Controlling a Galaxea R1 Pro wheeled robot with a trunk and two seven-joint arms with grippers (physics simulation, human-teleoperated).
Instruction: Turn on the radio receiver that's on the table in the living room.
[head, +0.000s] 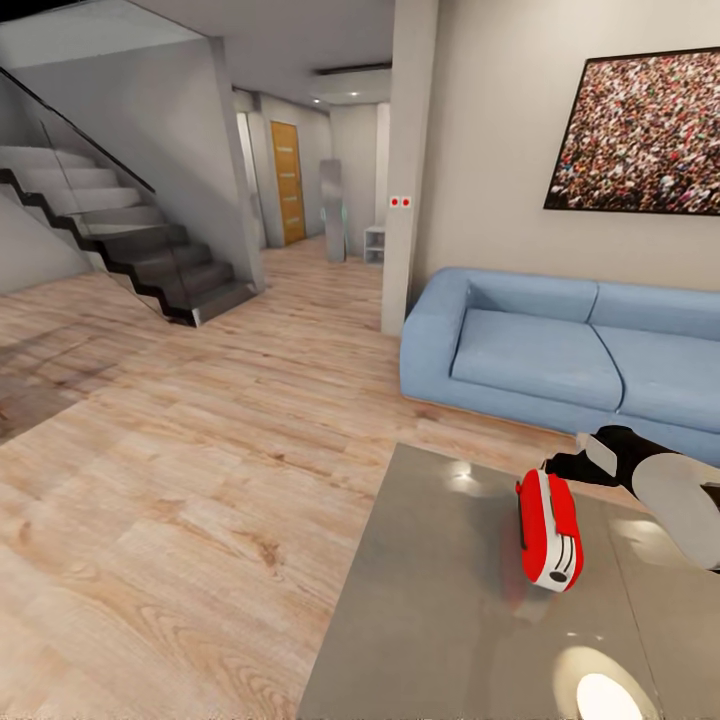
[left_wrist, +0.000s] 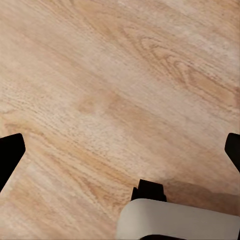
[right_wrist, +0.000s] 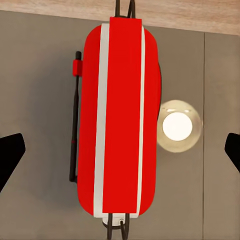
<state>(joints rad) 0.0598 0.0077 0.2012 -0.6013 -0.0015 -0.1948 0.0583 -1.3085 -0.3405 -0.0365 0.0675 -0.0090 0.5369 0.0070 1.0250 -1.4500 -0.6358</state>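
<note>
Head view, radio: the radio receiver (head: 549, 531) stands on the glossy grey surface (head: 430, 600), toward its far right part, with the blue sofa (head: 560, 350) behind on the plank floor (head: 200, 450).
Head view, arm: the right arm (head: 660, 480) reaches in from the right edge, its black wrist just above and behind the radio; I judge it the nearer arm.
Head view, axis: the radio's long axis runs roughly away from the robot, tipped slightly.
Left wrist view: the left end effector (left_wrist: 120, 150) hangs over bare floor planks, its dark fingertips (left_wrist: 10, 152) far out at the frame edges, so spread wide and holding nothing.
Right wrist view: the right end effector (right_wrist: 120, 152) looks straight down on the red top of the radio, which sits centred between the two spread fingertips (right_wrist: 10, 157); no contact visible.
Right wrist view, axis: the long axis lies across the line between the fingers; thin black antenna along one side, a lamp reflection (right_wrist: 178, 126) beside the other.
Switch: not clearly visible; possibly on a face hidden here.
Coming move, judged: straight descent onto the radio.
</note>
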